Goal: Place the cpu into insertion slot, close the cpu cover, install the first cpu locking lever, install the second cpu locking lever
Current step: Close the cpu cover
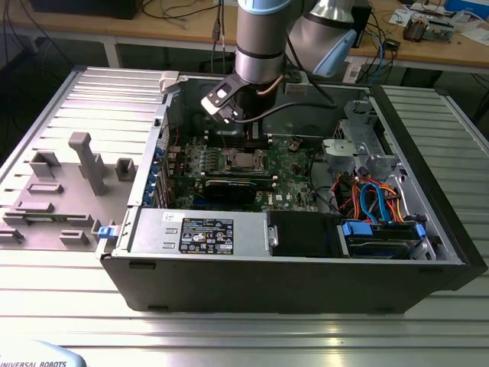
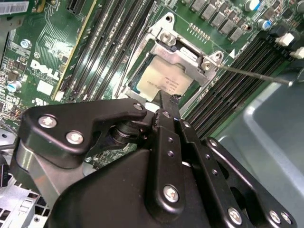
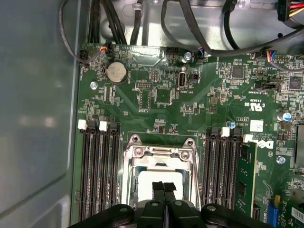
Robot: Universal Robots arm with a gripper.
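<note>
End effector clenched shut on nothing, cpu directly beneath its tips, cpu cover lying flat around it, thin lever rod jutting out alongside.

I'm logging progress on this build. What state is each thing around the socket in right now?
cpu: seated in the insertion slot, silvery face up.
cpu cover: lying flat over the cpu's edges.
locking lever: thin rod angled away from the slot, seemingly unlatched.
gripper: fingers shut, empty, tips at the cpu.
computer case: side open.
</note>
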